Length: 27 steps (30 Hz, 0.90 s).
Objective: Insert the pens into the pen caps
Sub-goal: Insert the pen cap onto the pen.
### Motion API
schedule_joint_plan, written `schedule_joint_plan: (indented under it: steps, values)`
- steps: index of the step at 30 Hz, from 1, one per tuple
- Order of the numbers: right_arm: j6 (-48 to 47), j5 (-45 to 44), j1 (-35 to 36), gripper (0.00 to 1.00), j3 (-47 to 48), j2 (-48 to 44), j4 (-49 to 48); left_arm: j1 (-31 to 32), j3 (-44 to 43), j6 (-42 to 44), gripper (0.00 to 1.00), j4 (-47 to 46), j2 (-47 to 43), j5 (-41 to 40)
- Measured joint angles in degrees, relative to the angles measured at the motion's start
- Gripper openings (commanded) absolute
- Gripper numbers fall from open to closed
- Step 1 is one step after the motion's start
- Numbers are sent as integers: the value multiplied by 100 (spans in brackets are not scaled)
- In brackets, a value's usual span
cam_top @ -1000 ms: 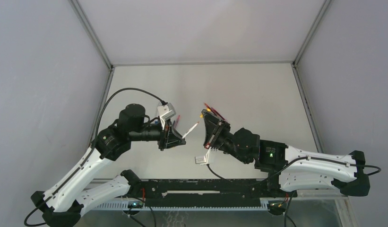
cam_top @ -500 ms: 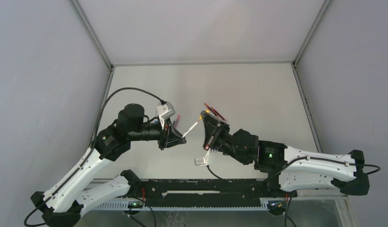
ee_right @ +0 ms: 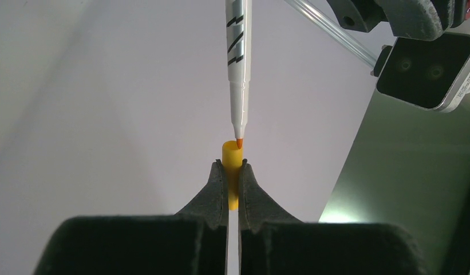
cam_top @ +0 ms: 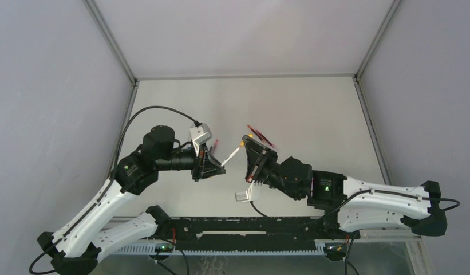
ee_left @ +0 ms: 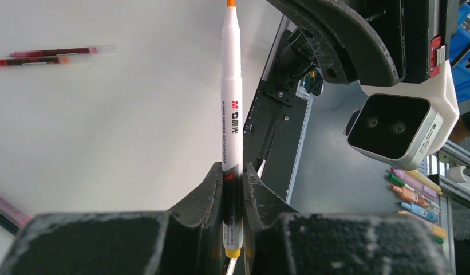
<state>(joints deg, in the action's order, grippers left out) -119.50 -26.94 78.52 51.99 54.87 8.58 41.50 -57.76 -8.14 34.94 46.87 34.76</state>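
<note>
The left gripper (ee_left: pixel 232 172) had its jaws pinched on the lower barrel of a white pen (ee_left: pixel 232 86). The pen's yellow end showed below the pads, and its orange tip pointed to 12 o'clock in that wrist view. The right gripper (ee_right: pixel 233 169) had its jaws pressed on a yellow-orange cap (ee_right: pixel 232 153), open mouth up.

Over the last second the right arm had edged toward 9 o'clock in the overhead view, and the gap between tip and cap had closed. The tip now stood at the cap's rim, slightly toward 3 o'clock of centre (barely entered, if at all). Judged from that, the pair was aligned but not seated. A straight push along the barrel remained, and the small offset could make the tip catch the rim. Both were held in the air above the desk (cam_top: pixel 312 109).

The barrel bore a red logo that appeared to read "M&G", then two Chinese characters and fine print too small to read. Other pens (ee_left: pixel 46 55) lay on the desk at 10 o'clock in the left wrist view.
</note>
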Motion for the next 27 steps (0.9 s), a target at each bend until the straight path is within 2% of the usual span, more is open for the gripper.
schedule_joint_plan:
  steps: [27]
  values:
    - [0,-11,103,0,0,24,0,0,0,-13,0,-39,85,4]
